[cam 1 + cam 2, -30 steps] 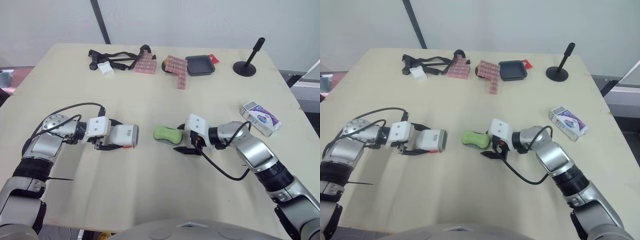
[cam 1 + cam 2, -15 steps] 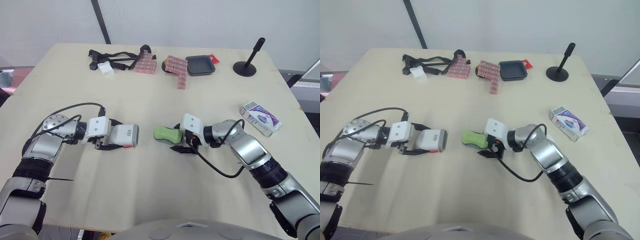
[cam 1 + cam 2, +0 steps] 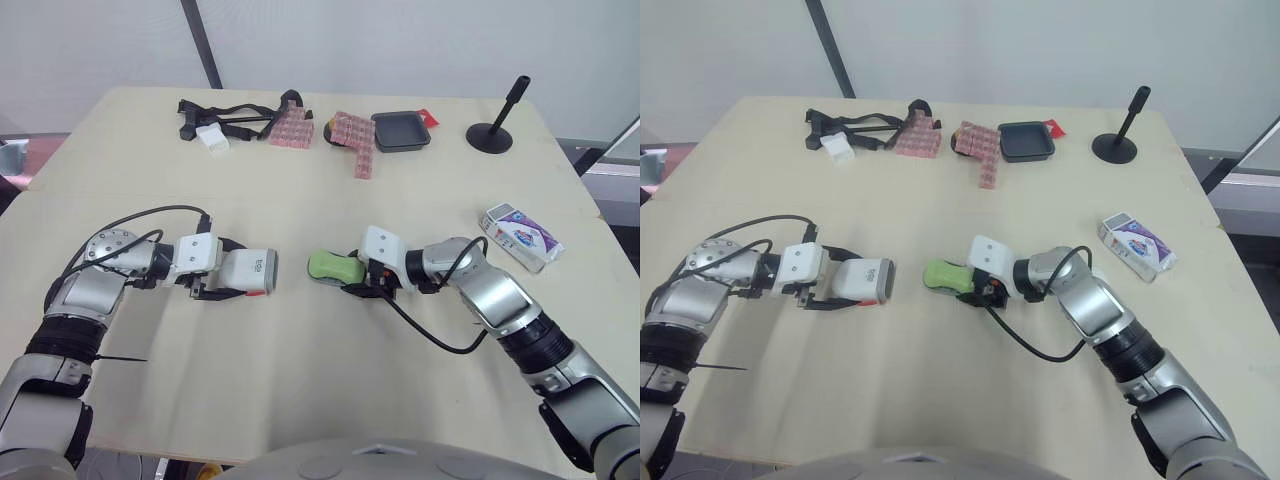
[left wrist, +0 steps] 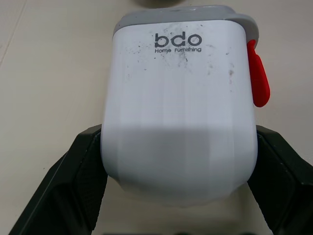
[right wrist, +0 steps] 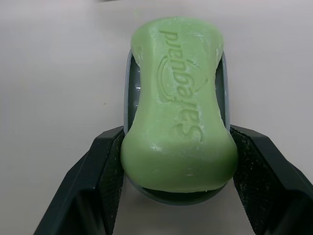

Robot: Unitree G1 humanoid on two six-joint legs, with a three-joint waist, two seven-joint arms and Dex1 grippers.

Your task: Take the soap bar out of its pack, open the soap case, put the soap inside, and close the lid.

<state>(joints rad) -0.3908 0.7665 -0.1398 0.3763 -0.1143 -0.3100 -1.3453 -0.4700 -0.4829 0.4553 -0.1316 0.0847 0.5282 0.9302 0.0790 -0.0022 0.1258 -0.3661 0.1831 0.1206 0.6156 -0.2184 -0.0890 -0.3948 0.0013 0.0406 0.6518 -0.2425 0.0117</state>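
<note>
Near the left edge of the worktop (image 3: 300, 380) my left arm is lying low with its wrist pointing toward the middle. My left claw (image 3: 235, 270) is clamping the white case lid (image 4: 178, 98) by its sides, which I judge is keeping it ready to cap the tray. Toward the middle my right arm is reaching in with a bent elbow, and my right claw (image 5: 178, 166) is squeezing the green soap (image 5: 178, 112) where it is sitting in the grey tray (image 5: 128, 98), probably to seat it. The pack (image 3: 520, 236) is lying near the right edge.
</note>
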